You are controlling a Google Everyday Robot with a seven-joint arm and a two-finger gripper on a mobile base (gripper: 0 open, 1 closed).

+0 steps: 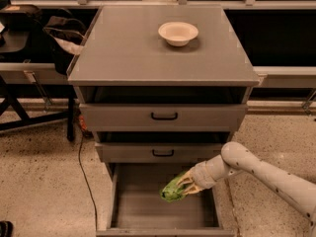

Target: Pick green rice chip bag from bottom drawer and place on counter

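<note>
The green rice chip bag [171, 191] is a lime-green crinkly bag held in my gripper [181, 187], which is shut on it above the open bottom drawer [148, 211]. My arm reaches in from the lower right. The bag hangs over the drawer's right half, clear of the grey drawer floor. The counter [133, 48] is the flat grey cabinet top, well above the gripper.
A cream bowl [178, 33] stands on the counter at the back right. Two black-handled drawers [164, 116] sit closed above the open one. A black cable [86, 181] runs down the floor to the left. A dark stand and bag [59, 33] are at the left.
</note>
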